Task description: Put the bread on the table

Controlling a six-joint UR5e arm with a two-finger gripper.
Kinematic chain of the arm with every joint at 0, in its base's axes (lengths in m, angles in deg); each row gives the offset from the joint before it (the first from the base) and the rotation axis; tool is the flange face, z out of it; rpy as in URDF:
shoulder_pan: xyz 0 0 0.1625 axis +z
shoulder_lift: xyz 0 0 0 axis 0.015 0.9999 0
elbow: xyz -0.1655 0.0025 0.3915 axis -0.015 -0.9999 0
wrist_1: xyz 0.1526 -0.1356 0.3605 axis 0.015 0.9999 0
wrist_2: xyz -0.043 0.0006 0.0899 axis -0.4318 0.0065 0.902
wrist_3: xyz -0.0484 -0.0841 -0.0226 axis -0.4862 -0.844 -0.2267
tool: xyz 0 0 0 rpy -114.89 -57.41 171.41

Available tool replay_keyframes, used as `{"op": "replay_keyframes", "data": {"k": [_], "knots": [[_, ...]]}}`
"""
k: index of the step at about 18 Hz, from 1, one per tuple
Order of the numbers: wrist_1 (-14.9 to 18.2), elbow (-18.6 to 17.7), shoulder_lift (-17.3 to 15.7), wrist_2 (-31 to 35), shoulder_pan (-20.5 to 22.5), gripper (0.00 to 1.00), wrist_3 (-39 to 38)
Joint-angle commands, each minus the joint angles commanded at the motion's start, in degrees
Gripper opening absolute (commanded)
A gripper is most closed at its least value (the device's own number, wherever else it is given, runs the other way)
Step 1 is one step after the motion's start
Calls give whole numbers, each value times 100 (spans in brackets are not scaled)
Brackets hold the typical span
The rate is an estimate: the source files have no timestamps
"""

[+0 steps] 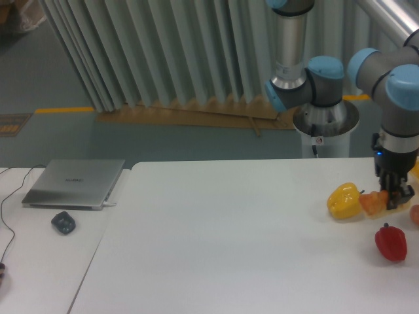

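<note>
The bread (pixel 372 203) looks like a small orange-tan lump, at the right side of the white table (pixel 229 235). My gripper (pixel 391 199) points down and is shut on the bread's right part. The bread's left end overlaps the yellow bell pepper (pixel 344 201) in the view. Whether the bread rests on the tabletop cannot be told.
A red pepper (pixel 391 243) lies in front of the gripper, near the right edge. Another orange object (pixel 415 214) peeks in at the right border. A grey laptop (pixel 74 183) and a mouse (pixel 63 223) sit on the narrower desk at the left.
</note>
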Motion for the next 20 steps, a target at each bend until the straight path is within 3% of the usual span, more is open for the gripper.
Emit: {"op": "replay_keyframes", "data": {"k": [8,13,18,19,20], "knots": [[0,9,-18,9,-369,43,-281],[-9,18,44,35,-615,44,-843],[-18,-9,17,35,-633,44,-845],[-18,-9,9,35,-633,45,-836],[-18,-9,0,35,-633,54,-827]]}}
